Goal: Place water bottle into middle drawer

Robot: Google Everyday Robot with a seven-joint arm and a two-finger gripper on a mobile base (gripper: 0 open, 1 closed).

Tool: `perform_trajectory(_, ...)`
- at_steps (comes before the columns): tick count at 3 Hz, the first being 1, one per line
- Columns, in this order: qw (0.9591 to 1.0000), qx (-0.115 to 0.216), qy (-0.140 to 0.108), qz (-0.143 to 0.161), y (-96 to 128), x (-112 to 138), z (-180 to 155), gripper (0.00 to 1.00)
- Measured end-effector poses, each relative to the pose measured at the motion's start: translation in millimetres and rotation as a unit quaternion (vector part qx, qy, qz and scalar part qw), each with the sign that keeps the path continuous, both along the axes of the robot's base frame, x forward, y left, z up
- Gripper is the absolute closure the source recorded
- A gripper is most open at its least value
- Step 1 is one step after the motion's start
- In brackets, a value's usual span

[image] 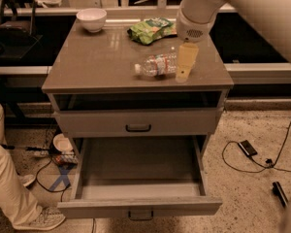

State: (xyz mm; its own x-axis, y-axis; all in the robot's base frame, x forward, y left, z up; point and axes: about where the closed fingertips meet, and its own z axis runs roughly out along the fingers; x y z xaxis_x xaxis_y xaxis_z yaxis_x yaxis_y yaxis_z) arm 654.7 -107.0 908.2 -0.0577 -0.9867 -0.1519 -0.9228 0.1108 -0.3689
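The water bottle (pixel 156 65) lies on its side on the grey cabinet top (pixel 97 62), white cap pointing left. My gripper (pixel 185 63) hangs down from the white arm, above the bottle's base end, not touching it. The middle drawer (pixel 140 166) is pulled wide open below, its flat floor bare and its dark handle on the front panel (pixel 139 208). The grey drawer above it (pixel 138 124) is closed.
A green snack bag (pixel 153 29) and a white bowl (pixel 91 18) sit at the back of the top. A person's leg and shoe (pixel 12 188) are at the left. A bowl (pixel 63 142) and cables (pixel 254 154) lie on the floor.
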Motion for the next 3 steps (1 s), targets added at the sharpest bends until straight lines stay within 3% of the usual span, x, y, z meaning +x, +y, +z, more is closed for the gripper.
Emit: perform_trajectory(3,0.9983,-0.045,0.036,0.004,21.8,49.3,-46.7,0.00)
